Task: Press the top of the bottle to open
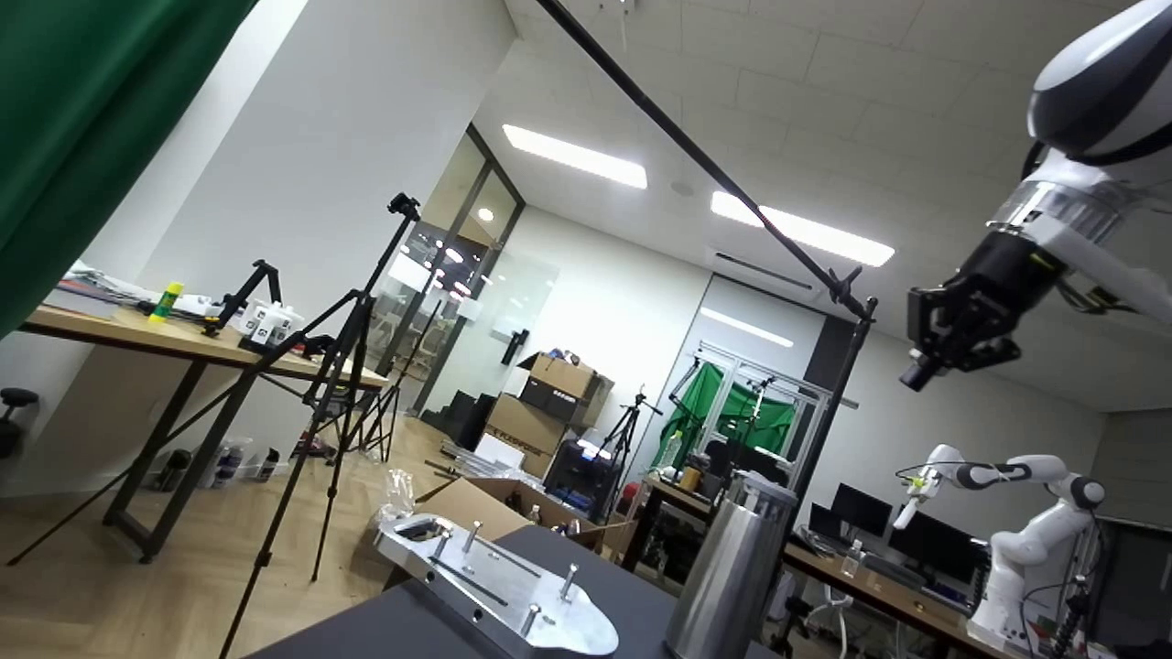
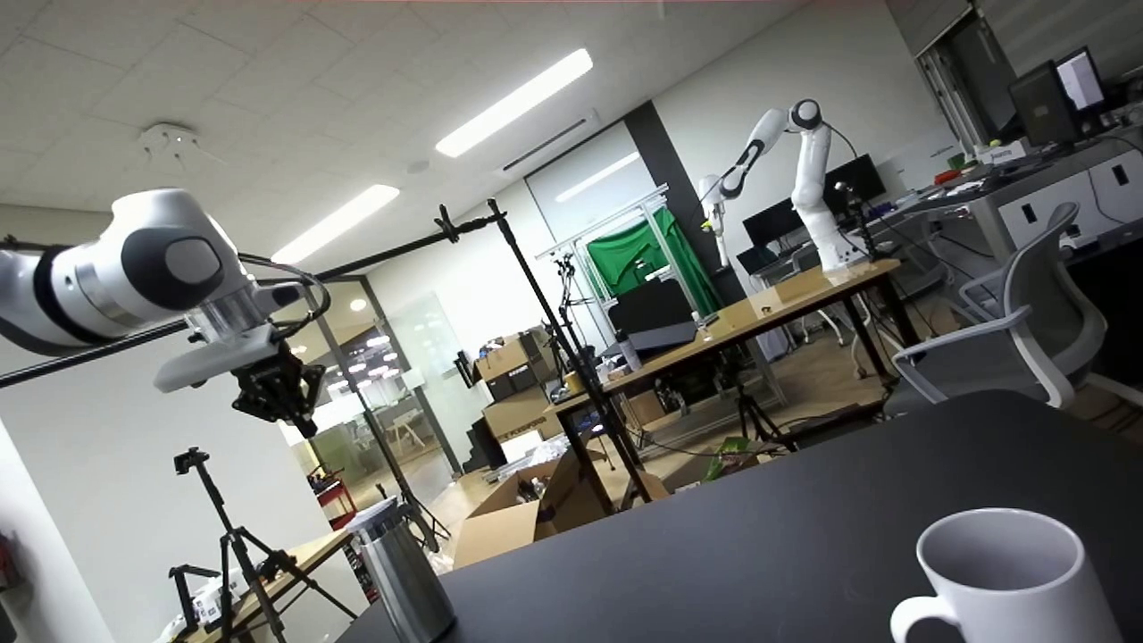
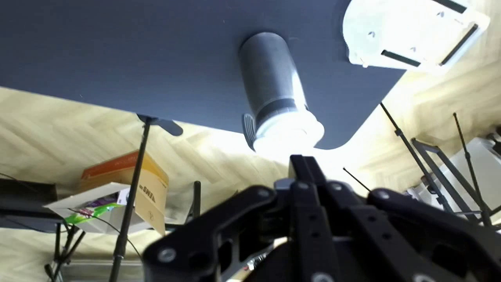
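The bottle is a tall silver-grey metal cylinder standing upright on the dark table. It shows in both exterior views (image 1: 732, 577) (image 2: 404, 572) and in the wrist view (image 3: 268, 72). The top of the bottle looks pale in both exterior views (image 1: 767, 488) (image 2: 375, 513) and is washed out by glare in the wrist view (image 3: 289, 131). A dark ridged tab (image 3: 249, 127) sits beside the top. My gripper is well above the bottle, apart from it, in both exterior views (image 1: 918, 373) (image 2: 306, 427). In the wrist view its fingertips (image 3: 307, 159) are together with nothing between them.
A silver metal plate with upright bolts (image 1: 499, 586) lies on the dark table (image 2: 714, 554) near the bottle; it also shows in the wrist view (image 3: 411, 35). A white mug (image 2: 1018, 580) stands on the table. A black pole (image 1: 829, 412) and a tripod (image 1: 352, 339) stand beyond.
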Tool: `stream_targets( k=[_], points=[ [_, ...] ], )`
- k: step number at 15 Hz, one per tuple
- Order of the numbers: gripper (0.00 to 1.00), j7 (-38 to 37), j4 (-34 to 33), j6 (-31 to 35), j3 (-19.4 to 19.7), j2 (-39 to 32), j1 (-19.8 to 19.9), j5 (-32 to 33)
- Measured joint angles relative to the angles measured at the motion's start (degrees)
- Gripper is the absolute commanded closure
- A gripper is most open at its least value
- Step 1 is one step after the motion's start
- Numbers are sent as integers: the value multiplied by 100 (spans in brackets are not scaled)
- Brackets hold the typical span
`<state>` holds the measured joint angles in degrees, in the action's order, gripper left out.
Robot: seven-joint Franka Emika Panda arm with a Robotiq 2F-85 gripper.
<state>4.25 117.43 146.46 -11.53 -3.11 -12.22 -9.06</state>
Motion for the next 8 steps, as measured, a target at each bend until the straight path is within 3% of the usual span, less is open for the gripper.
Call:
stream_targets(
  k=[3,8],
  points=[
    [99,36,-253,672,-116,-485,-105,113],
    [99,77,-416,770,-131,-677,-107,128]
  ],
)
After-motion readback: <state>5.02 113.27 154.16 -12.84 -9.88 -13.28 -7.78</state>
